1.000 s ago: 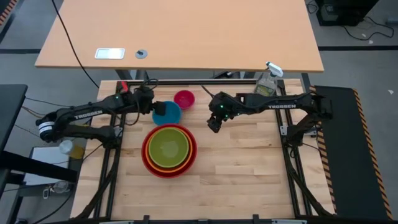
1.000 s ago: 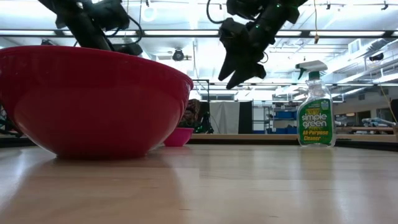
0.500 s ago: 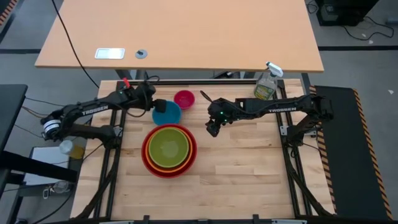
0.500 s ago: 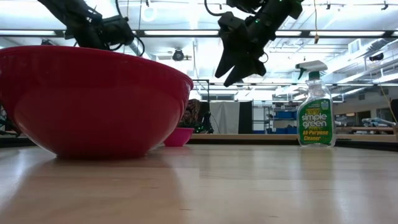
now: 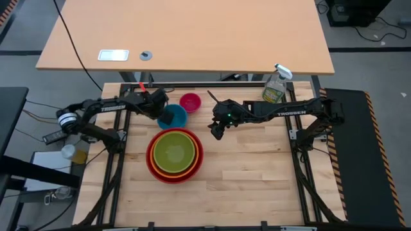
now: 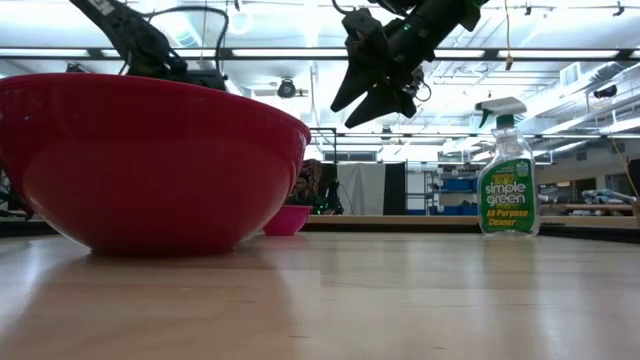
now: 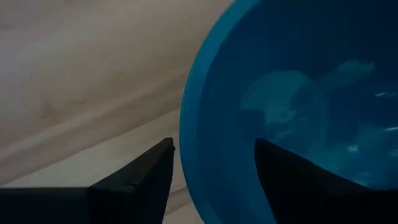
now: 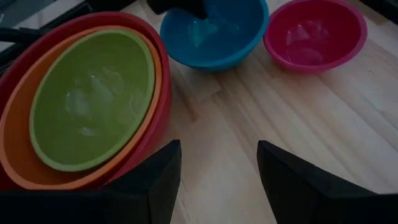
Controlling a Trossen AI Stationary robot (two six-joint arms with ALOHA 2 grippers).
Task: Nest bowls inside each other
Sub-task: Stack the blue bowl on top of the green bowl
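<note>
The blue bowl (image 5: 178,119) stands on its base on the wooden table, with the magenta-pink bowl (image 5: 190,101) just beyond it. The lime green bowl (image 5: 174,151) sits inside the orange bowl (image 8: 13,155), which sits inside the red bowl (image 6: 150,160). My left gripper (image 7: 213,144) is open and points down over the blue bowl's left rim (image 7: 186,137), one finger outside the bowl and one inside. My right gripper (image 5: 217,131) hangs open above bare table, right of the bowls.
A clear spray bottle (image 5: 275,87) with a white trigger stands at the table's far right corner. Bare wood (image 5: 257,173) spreads to the right of and in front of the stacked bowls. A second desk (image 5: 186,32) lies beyond the far edge.
My left gripper has sunk toward the blue bowl and tipped steeper, its arm swinging toward the far edge; its fingers now straddle the bowl's rim. My right gripper has tipped a little nearer to level, staying where it was. No bowl has moved.
</note>
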